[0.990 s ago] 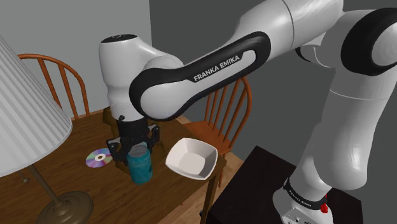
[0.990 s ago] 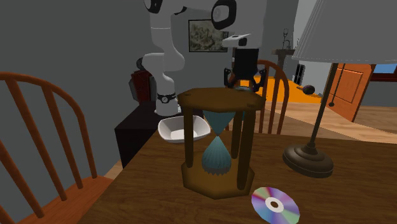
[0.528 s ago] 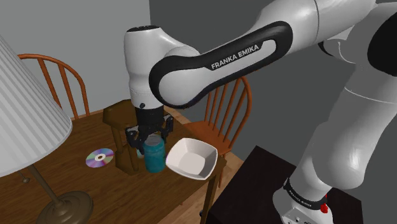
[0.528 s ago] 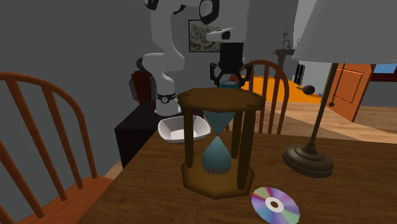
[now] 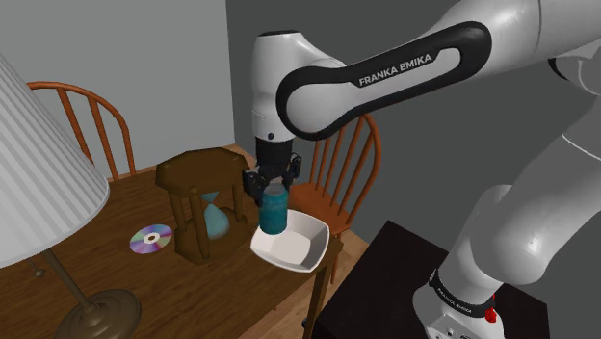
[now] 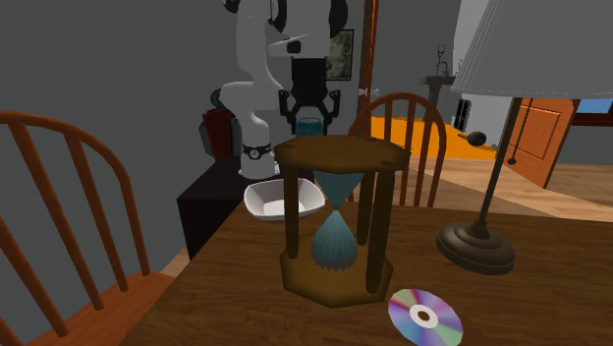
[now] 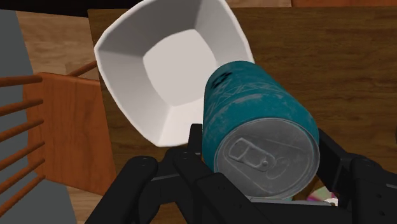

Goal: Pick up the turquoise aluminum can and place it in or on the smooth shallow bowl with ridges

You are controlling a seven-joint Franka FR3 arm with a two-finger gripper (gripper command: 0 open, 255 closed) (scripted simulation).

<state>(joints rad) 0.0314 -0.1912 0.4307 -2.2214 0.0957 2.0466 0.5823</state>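
Shoulder view, centre of frame: the tool (image 5: 274, 185) is pinching the can (image 5: 274, 216) near its top and holds it upright, off the worktop (image 5: 106, 260), over the upper-left rim of the white bowl (image 5: 310, 239). In the second exterior view the can sits in the upper middle of the frame, above the hourglass (image 6: 339, 216) and higher than the bowl at centre left.

Hazards, as we judge them. Along the tool's line of sight, the can's far end lies over one sloping wall of the bowl, not over its flat middle. If let go here, it would likely strike that wall, tip over and roll. The bowl is shallow and the can tall, so even a centred release from this height may topple it. The bowl also stands close to the worktop's edge, beside the chair (image 5: 339, 164). A blow on its rim could push it toward that edge, or send the can to the floor. The hourglass stands near on the other side, so a wide sideways correction risks clipping it. We would centre the can and lower it before the fingers part.

Appearance. The can is teal with scuffed, patchy paint. Its top is dull grey metal with a pull tab, turned toward the wrist camera. The body looks round and undented.
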